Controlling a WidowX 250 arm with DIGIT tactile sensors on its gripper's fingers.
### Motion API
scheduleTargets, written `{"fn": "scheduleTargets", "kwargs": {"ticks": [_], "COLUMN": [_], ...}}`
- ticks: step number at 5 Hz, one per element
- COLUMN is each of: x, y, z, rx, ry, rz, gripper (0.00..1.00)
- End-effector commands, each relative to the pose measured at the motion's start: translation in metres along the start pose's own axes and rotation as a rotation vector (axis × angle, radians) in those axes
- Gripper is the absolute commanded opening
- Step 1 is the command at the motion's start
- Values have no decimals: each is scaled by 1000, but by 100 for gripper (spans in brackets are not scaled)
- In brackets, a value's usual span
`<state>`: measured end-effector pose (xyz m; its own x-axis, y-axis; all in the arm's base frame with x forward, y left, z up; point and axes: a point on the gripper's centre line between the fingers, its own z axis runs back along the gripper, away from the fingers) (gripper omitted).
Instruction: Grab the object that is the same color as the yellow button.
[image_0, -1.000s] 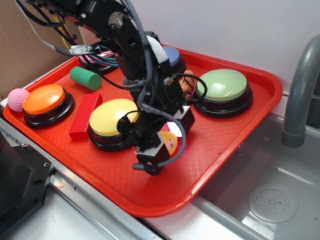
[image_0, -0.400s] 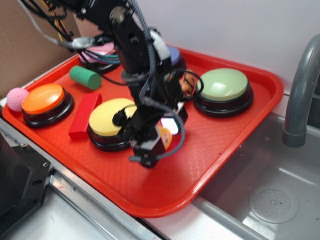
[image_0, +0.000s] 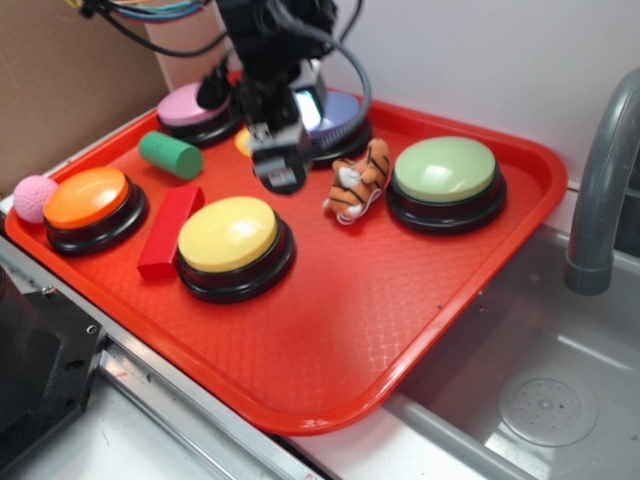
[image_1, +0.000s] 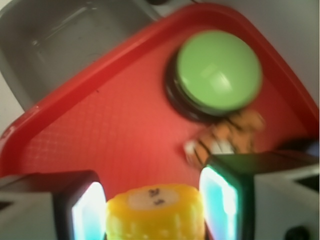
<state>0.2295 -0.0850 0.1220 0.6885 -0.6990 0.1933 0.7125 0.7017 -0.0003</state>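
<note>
The object, a small yellow toy corn cob (image_1: 155, 215), sits between my gripper's (image_1: 152, 200) two fingers with its flat pale end facing the camera. The gripper is shut on it. In the exterior view the gripper (image_0: 252, 140) hangs above the back of the red tray (image_0: 330, 330), and a sliver of the yellow corn cob (image_0: 243, 143) shows beside the black wrist. The yellow button (image_0: 228, 233) stands on the tray in front of and below the gripper, apart from it.
On the tray are a pale green button (image_0: 445, 170), an orange button (image_0: 88, 197), pink (image_0: 190, 105) and purple (image_0: 338, 112) buttons, a plush tiger (image_0: 360, 180), a red block (image_0: 172, 230) and a green cylinder (image_0: 171, 155). A pink ball (image_0: 36, 198) lies in the tray's left corner. A sink (image_0: 540, 400) with a grey faucet (image_0: 600, 190) is on the right.
The arm has risen and swung from the right of the yellow button to the back left, carrying the corn cob. The tiger it was hiding now shows.
</note>
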Motion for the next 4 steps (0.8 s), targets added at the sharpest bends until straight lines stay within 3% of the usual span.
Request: {"fn": "scheduleTargets", "kwargs": {"ticks": [1,3,4], "x": [-32,-73,-76], "y": [39,45,46], "z": [79,103,100], "rx": [109,177,123], "ry": [1,98,134], "rz": [391,669,673], "gripper": [0,0,0]}}
